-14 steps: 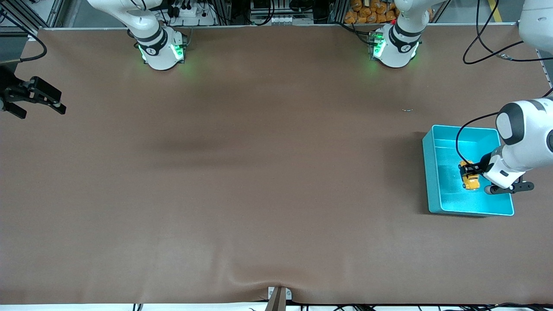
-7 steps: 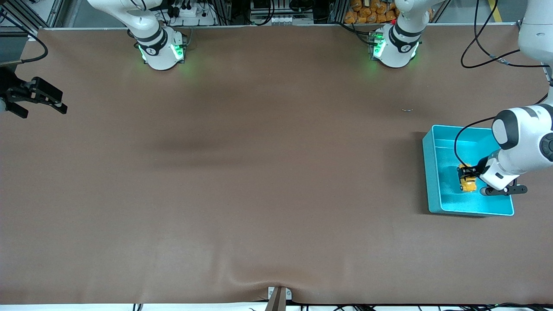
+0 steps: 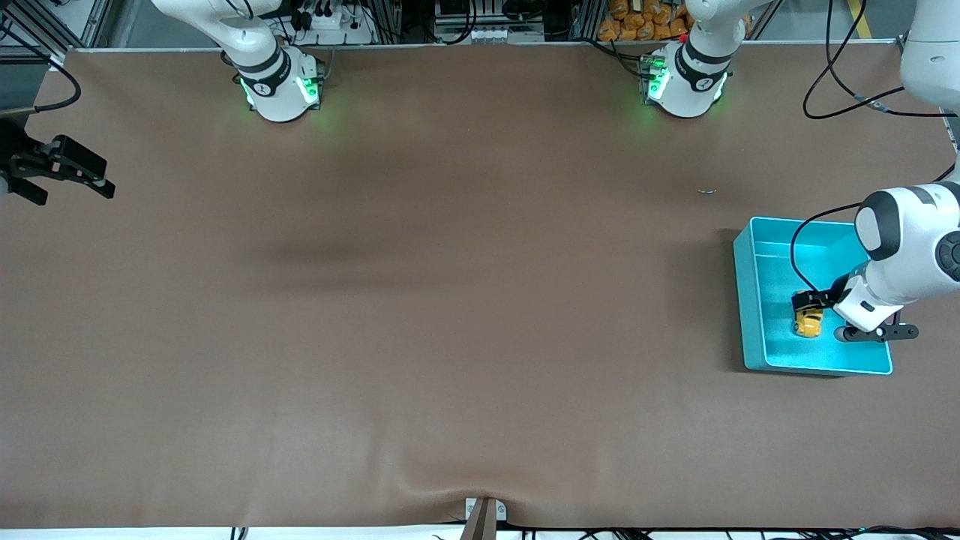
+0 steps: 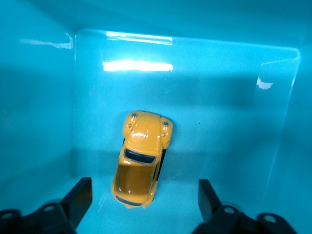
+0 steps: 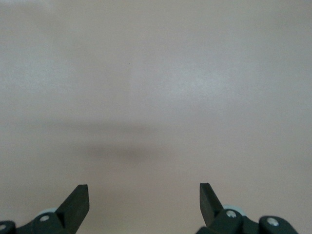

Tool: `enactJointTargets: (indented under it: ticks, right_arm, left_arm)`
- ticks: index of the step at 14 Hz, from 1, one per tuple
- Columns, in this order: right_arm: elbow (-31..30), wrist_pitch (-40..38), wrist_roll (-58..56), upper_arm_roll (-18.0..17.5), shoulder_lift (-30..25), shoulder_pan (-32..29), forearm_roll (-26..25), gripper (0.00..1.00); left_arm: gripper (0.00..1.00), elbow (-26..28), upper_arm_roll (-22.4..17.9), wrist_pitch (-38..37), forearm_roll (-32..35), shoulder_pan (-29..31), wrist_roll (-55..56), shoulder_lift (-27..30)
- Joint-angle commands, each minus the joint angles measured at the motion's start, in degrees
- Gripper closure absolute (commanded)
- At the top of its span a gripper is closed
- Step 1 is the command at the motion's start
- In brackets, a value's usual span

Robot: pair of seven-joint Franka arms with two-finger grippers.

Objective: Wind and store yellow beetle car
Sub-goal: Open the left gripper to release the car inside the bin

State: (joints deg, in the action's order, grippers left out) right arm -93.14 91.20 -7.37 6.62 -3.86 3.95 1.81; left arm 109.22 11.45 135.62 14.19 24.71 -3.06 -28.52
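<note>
1. The task looks almost finished: the yellow beetle car [image 4: 140,158] lies on the floor of the turquoise bin [image 3: 750,300], so the storing step seems done. Whether it was wound, the pictures do not show.
2. The left gripper [image 4: 145,200] is just above the car, inside the bin. Its fingers [image 4: 78,197] are wide open, one on each side of the car, and they do not touch it or hold anything.
3. What is left, in my judgement, is only to lift the left arm up out of the bin without pushing the car.
4. The right gripper [image 3: 56,174] waits over the tabletop [image 3: 450,300] at the right arm's end, well apart from the bin. Its fingers [image 5: 75,202] are open and empty.
5. The car is tiny, rounded, yellow-orange and glossy, with dark windows. It stands upright on its wheels, a little turned against the bin walls, and sits away from them.
</note>
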Motion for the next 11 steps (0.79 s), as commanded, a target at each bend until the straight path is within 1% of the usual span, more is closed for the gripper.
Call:
enactJointTargets:
  ticks: [1,3,5,8,11]
  right_arm:
    - [0.5,-0.6,0.8,-0.2,0.3,-0.3,-0.2,0.0]
    - [0.5,-0.6,0.8,-0.2,0.3,-0.3,-0.1,0.0]
    - [0.4,-0.6,0.8,-0.2,0.3,-0.4,-0.1,0.0]
    - [0.4,-0.6,0.9,-0.2,0.3,-0.4,-0.1,0.0]
    - [0.4,-0.6,0.8,-0.2,0.3,-0.5,-0.1,0.0]
  left_arm:
    - [0.0,0.1,0.8,-0.5,1.5,-0.1,0.6,3.5]
    - [0.0,-0.1,1.5,-1.9,1.5,-0.2,0.4,5.8]
    - [0.0,-0.2,2.9,-4.4,1.5,-0.1,0.3,9.5]
    - [0.0,-1.3,5.9,-8.6,0.6,-0.1,0.4,14.2]
    - [0.0,-4.4,9.2,-16.9,-2.4,0.0,1.4,15.8]
